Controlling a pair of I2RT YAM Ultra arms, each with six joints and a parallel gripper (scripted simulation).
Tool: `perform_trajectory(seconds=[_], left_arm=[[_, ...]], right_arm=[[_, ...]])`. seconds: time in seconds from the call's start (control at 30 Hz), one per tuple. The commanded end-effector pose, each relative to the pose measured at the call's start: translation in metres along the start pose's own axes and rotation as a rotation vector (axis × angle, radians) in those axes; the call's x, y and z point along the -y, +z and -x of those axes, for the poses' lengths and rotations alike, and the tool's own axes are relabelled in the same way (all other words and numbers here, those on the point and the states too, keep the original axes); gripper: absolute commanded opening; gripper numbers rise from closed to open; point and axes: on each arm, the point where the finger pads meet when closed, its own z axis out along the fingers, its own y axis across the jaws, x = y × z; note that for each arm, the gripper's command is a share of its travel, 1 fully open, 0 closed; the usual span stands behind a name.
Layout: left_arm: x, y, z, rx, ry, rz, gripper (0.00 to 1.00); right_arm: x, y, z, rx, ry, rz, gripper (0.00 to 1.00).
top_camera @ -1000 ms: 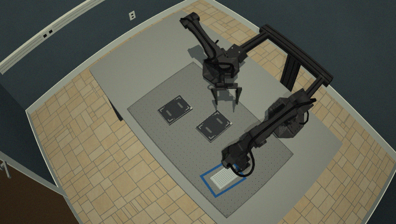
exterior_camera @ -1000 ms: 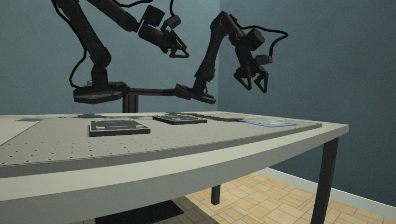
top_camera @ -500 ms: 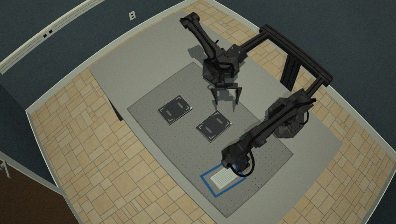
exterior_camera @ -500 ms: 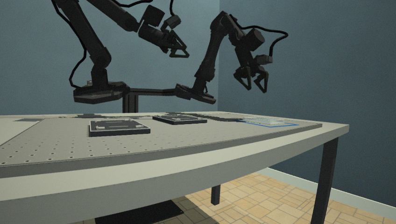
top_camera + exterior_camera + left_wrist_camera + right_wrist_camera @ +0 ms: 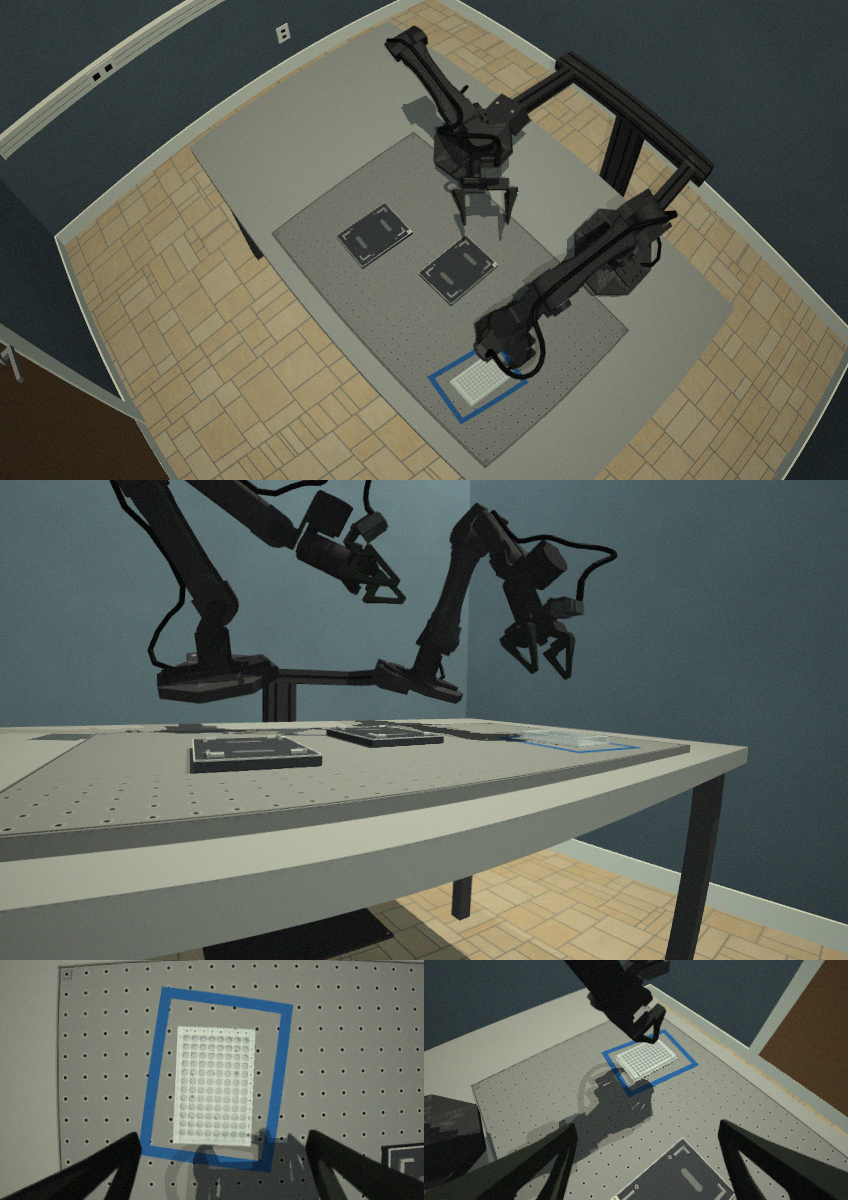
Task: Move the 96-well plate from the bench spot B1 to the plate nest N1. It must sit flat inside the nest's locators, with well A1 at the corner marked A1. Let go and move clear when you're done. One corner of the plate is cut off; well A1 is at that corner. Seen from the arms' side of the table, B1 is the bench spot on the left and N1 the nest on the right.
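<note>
The white 96-well plate [image 5: 479,381] [image 5: 565,738] [image 5: 215,1092] [image 5: 645,1058] lies flat inside the blue tape rectangle [image 5: 446,399] [image 5: 580,749] [image 5: 156,1085] [image 5: 684,1067] of the bench spot. My left gripper [image 5: 544,653] [image 5: 222,1140] [image 5: 639,1028] is open and empty, hanging well above the plate's near end with its fingers pointing down. My right gripper [image 5: 484,221] [image 5: 380,593] [image 5: 646,1129] is open and empty, high above the mat near the closer nest. Two dark plate nests [image 5: 374,234] [image 5: 458,269] [image 5: 255,753] [image 5: 385,735] lie empty on the mat.
The grey perforated mat [image 5: 368,333] [image 5: 148,789] covers the table's middle. The arms' bases and a black gantry frame [image 5: 630,113] stand at the far side. The table edge [image 5: 416,836] runs close to the bench spot.
</note>
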Motion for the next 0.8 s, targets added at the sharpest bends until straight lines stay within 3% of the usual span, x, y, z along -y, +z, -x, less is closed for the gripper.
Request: perform_trajectory(seconds=[0.0,0.23,0.37,0.47,0.77], left_arm=[[0.002,-0.004,-0.002,-0.005,0.012,-0.01,1.0],[0.002,-0.004,-0.002,-0.005,0.012,-0.01,1.0],[0.003,-0.002,-0.014,-0.079,0.027,-0.016,1.0],[-0.002,0.005,-0.025,-0.203,0.043,-0.005,1.0],[-0.006,0.03,-0.015,-0.387,0.063,0.017,1.0]], right_arm=[[0.001,-0.004,0.013,0.042,0.015,-0.002,1.0],[0.001,-0.004,0.013,0.042,0.015,-0.002,1.0],[0.001,-0.004,0.013,0.042,0.015,-0.002,1.0],[0.001,-0.004,0.013,0.042,0.015,-0.002,1.0],[0.001,-0.004,0.013,0.042,0.015,-0.002,1.0]])
